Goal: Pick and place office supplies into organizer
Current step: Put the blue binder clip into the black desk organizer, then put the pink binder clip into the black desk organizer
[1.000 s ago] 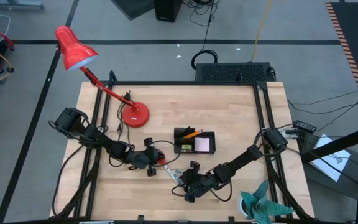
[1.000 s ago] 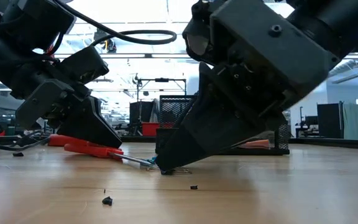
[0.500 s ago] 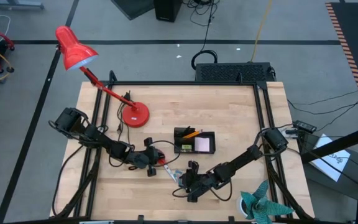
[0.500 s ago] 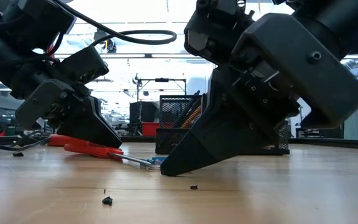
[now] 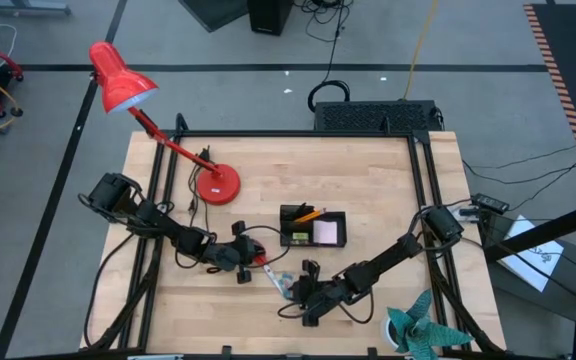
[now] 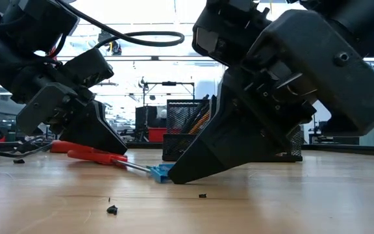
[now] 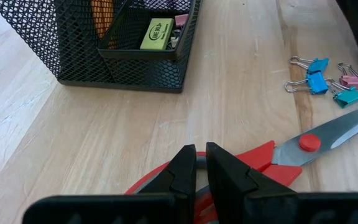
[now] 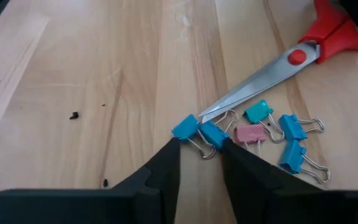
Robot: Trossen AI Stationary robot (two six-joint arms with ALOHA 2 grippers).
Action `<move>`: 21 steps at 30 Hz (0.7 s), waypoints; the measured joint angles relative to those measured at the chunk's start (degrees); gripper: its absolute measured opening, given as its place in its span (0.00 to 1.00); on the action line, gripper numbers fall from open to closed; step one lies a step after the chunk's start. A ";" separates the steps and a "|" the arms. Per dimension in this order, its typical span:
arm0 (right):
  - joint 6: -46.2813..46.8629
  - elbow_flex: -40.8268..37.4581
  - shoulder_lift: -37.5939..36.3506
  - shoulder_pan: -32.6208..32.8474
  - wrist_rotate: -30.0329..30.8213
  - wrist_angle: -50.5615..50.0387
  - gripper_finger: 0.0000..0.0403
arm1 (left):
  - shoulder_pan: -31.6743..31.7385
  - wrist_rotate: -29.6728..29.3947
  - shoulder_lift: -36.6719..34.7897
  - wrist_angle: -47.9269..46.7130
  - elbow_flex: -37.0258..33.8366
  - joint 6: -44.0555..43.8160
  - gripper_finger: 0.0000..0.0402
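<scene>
Right gripper (image 8: pixel 197 158): we see its fingers lowered to the wooden table (image 5: pixel 388 190), in front of the organizer, closing on a blue binder clip (image 8: pixel 199 134); the clip sits between the two fingertips.
Right gripper, low view (image 6: pixel 174 177): we see the finger tips at the table surface with a blue clip (image 6: pixel 160 172) at their point.
Left gripper (image 7: pixel 196 171): we see its fingers pressed together on a handle loop of the red-handled scissors (image 7: pixel 303 140), to the left front of the organizer.
Scissors: we see them lying flat on the table, blades closed, with the blade tips ending at the blue clip.
Binder clips: we see a loose cluster beside the scissor blades, just in front of the organizer: several blue and teal clips (image 8: pixel 294 127) and one pink clip (image 8: pixel 250 133), all resting on the wood.
Organizer (image 5: pixel 313 228): we see a black mesh desk tray near the table's middle, behind both grippers; its walls are upright.
Organizer contents: we see an orange pencil (image 5: pixel 308 215) leaning in one compartment, a pale pink note pad (image 5: pixel 327 233) in another, and a yellow-green eraser (image 7: pixel 157 33) in a small shelf compartment.
Desk lamp (image 5: pixel 215 184): we see its red base on the table, left and behind the organizer.
Teal leafy object (image 5: pixel 420 330): we see it at the table's front right, well apart from the organizer.
</scene>
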 joint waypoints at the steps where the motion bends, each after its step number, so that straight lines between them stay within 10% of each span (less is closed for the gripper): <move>1: -0.24 0.00 0.00 0.03 -0.02 0.40 0.24 | -0.01 -0.01 0.00 0.00 0.00 0.00 0.12; 21: -4.77 -0.07 -2.76 0.05 0.03 2.28 0.01 | 0.00 0.00 0.00 -0.02 -0.02 0.01 0.12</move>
